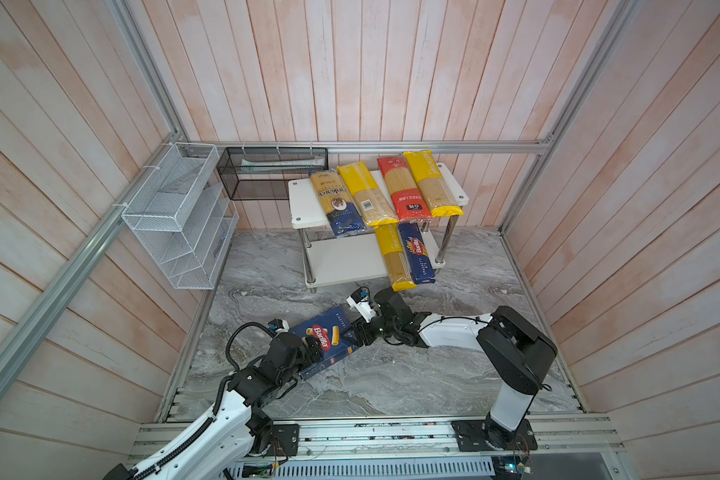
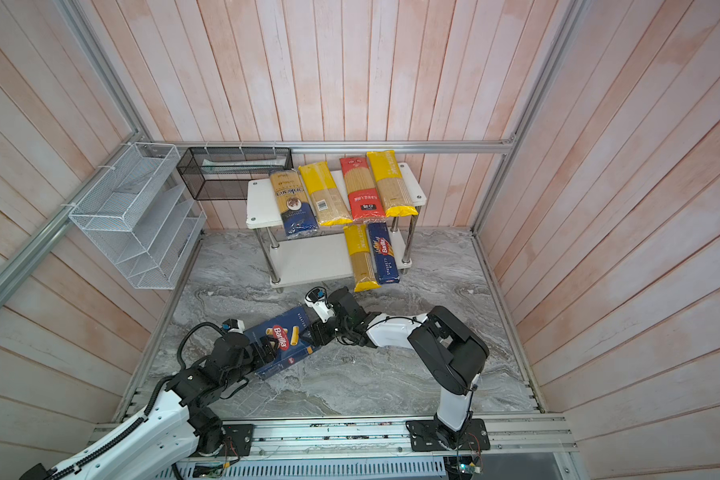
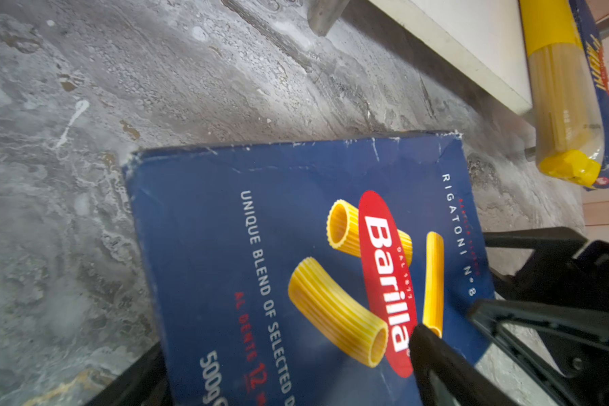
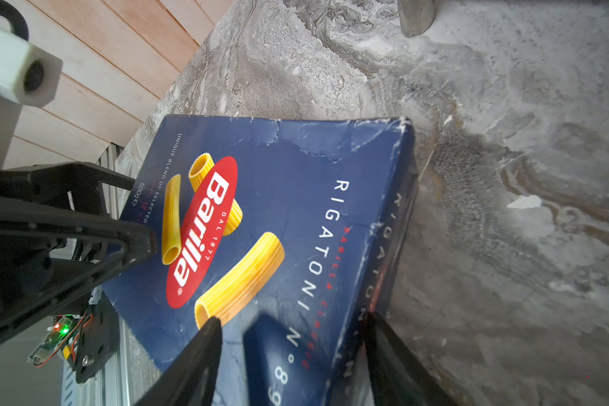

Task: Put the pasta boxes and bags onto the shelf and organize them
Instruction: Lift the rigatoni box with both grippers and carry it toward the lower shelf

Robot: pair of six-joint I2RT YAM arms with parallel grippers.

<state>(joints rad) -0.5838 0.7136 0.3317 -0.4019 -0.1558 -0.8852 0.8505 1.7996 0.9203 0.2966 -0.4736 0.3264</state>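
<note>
The left hand point(image 1: 312, 350) is open over the blue Barilla rigatoni box point(image 1: 336, 332). The right hand point(image 1: 361, 331) is around its right end; I cannot tell if it grips.

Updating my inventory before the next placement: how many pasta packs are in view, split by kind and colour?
Yellow bags: 3
Red bag: 1
Clear bag with blue end: 1
Wide dark blue box: 1
Narrow dark blue box: 1
Total: 7
</note>
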